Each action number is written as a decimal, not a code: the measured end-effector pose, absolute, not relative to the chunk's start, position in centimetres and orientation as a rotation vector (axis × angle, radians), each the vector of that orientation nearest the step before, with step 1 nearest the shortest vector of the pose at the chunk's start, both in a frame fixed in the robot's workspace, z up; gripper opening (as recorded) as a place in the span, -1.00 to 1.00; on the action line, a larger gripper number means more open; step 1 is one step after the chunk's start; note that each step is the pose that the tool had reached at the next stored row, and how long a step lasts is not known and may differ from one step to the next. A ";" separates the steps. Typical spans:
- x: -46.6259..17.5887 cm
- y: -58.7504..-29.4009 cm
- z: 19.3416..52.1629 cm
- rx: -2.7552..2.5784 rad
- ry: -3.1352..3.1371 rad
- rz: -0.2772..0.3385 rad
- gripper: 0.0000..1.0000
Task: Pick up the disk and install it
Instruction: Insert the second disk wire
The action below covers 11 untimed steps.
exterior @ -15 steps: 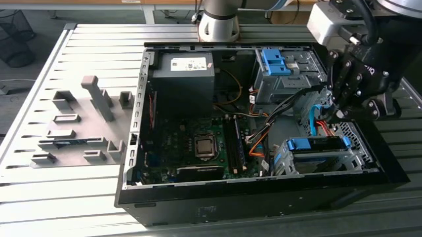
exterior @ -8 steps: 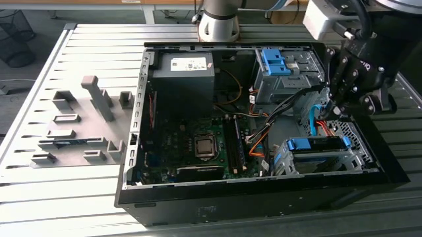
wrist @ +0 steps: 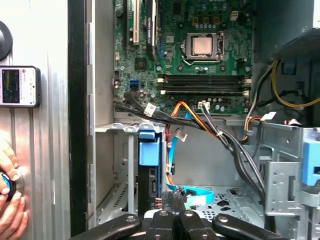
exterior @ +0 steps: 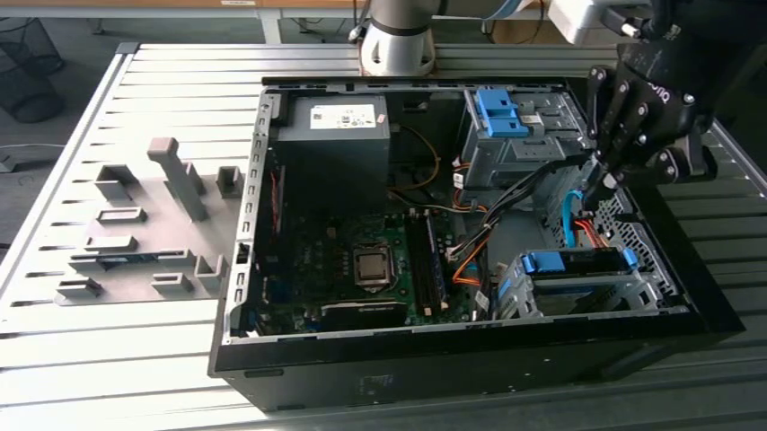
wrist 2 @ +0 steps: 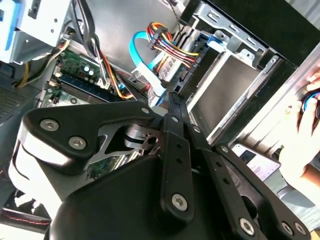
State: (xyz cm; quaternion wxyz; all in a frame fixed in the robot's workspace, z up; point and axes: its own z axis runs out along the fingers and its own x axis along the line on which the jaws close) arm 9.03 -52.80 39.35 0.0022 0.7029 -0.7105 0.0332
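The disk (exterior: pixel 585 289) looks seated in the grey cage (exterior: pixel 513 289) at the near right corner of the open computer case; its silver-grey body shows under a blue rail (exterior: pixel 576 262). In the second wrist view an empty bay lies beside it inside the cage frame. My gripper (exterior: pixel 603 176) hangs above the case's right side, over the cables just behind that cage. Its fingers are shut together with what looks like the blue cable between them, as both wrist views show (wrist 2: pixel 171 102) (wrist: pixel 175 216).
A black power supply (exterior: pixel 333 135) sits at the back of the case, and a blue bracket (exterior: pixel 498 112) tops the rear cage. Blue and orange cables (exterior: pixel 577 220) run under the gripper. Grey fixtures (exterior: pixel 144 224) stand on the exterior view's left. A person's hand (wrist: pixel 10 200) rests outside the case wall.
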 end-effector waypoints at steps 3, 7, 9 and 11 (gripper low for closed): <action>9.0 -52.3 39.3 2.199 -2.222 0.089 -0.79; 9.2 -52.0 39.2 2.191 -2.213 0.069 -0.79; 9.2 -52.0 39.2 2.190 -2.212 0.068 -0.79; 9.3 -52.0 39.1 2.190 -2.212 0.067 -0.79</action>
